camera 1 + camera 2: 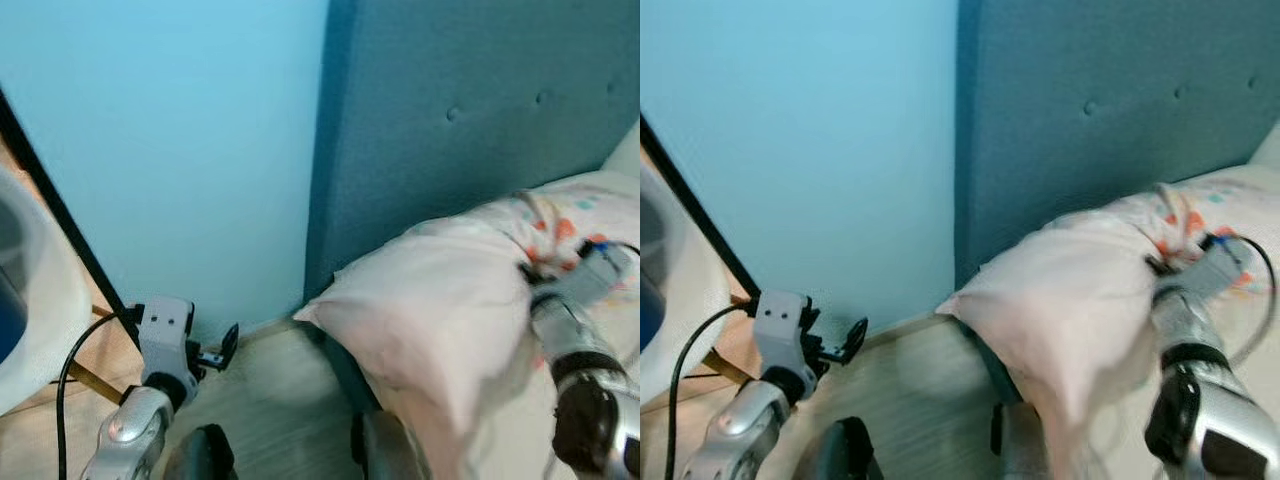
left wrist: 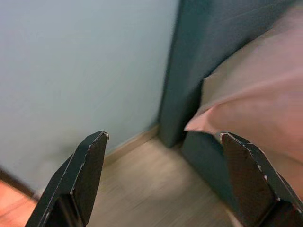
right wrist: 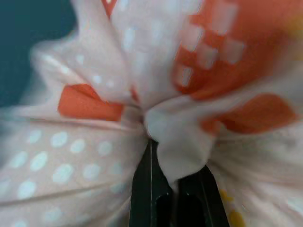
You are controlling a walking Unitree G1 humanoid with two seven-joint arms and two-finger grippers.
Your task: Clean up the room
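Right wrist view is showing the right gripper [image 3: 163, 182] pinching a bunched fold of the pillow [image 1: 440, 300], lying on the bed against the blue headboard [image 1: 470, 130]. Left gripper [image 2: 163, 179] is hovering wide open over the floor [image 1: 280, 400], holding nothing.

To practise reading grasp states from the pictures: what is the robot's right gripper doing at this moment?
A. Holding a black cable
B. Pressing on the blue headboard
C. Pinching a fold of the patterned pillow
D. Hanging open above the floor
C: the right wrist view shows the right gripper shut on a bunched fold of the pillow.
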